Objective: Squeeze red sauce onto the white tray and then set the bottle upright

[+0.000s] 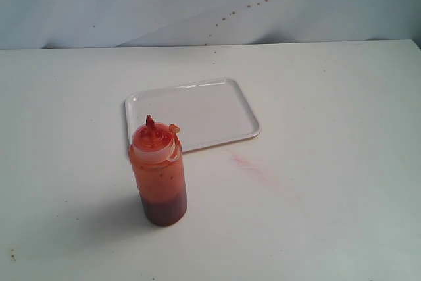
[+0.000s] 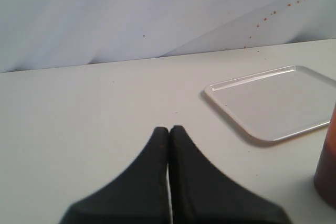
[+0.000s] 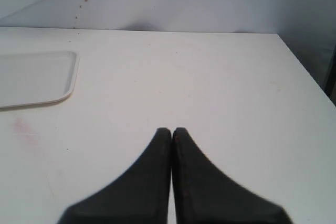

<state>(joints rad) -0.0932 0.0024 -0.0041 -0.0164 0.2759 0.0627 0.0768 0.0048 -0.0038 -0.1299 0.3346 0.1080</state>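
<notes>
Both clenched empty: left pincer (image 2: pixel 169 129), right pincer (image 3: pixel 172 130). A careless grab could topple the upright red-orange plastic squeeze bottle (image 1: pixel 158 174).

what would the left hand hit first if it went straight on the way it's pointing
Likely nothing close: the shut left hand points along bare table toward the pale backdrop. The white tray and bottle lie off to the side of that line.

Left end effector (image 2: pixel 169 128), black, tapered, serrated
</notes>
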